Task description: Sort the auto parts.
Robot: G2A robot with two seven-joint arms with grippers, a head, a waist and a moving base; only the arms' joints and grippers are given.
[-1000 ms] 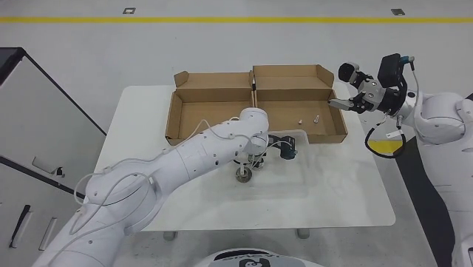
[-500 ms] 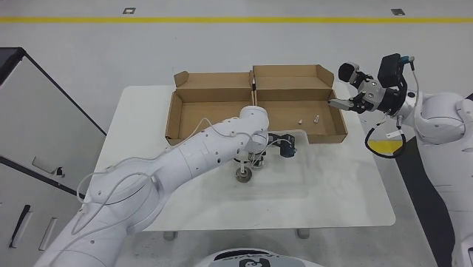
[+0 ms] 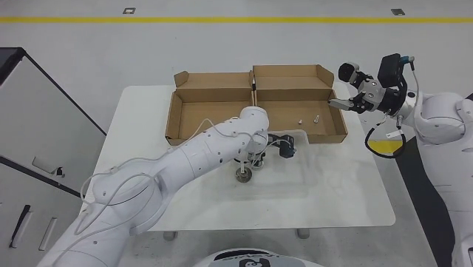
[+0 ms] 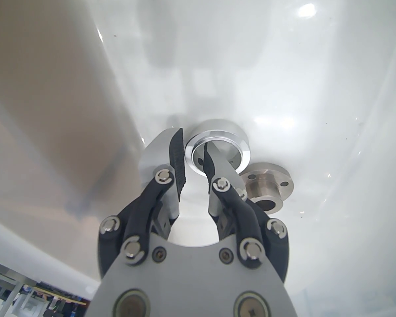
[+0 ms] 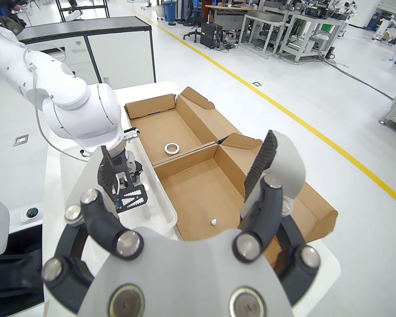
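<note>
**Left arm lines up on a steel ring at the front of the boxes**

The white table point(image 3: 347, 186) carries two open cardboard boxes side by side at its back, the left box point(image 3: 174, 115) and the right box point(image 3: 292, 93). The left arm point(image 3: 214, 149) stretches across to the strip of table just in front of them. The right gripper point(image 5: 187, 145) hangs off beyond the outer end of the right box, its fingers spread wide and holding nothing.

The left gripper point(image 4: 190, 148) is down at the table with one finger in the bore of a polished metal ring point(image 4: 231, 136) and the other outside its wall. The jaws are parted narrowly and, to my eye, not yet clamped. Just beside the ring sits a flanged bushing point(image 4: 267, 189), upright with its bore facing up.

Another ring point(image 5: 172, 148) already lies in the left box, and a small silver part point(image 5: 213, 222) in the right one.

The ring looks like solid steel: rigid, weighty for its size and slick on that mirror finish. The wall is the sensible place to take it, as the fingers are set. I'd want a firm squeeze low on the wall, or it may swivel or slip. The bushing is close enough to get nudged.
</note>
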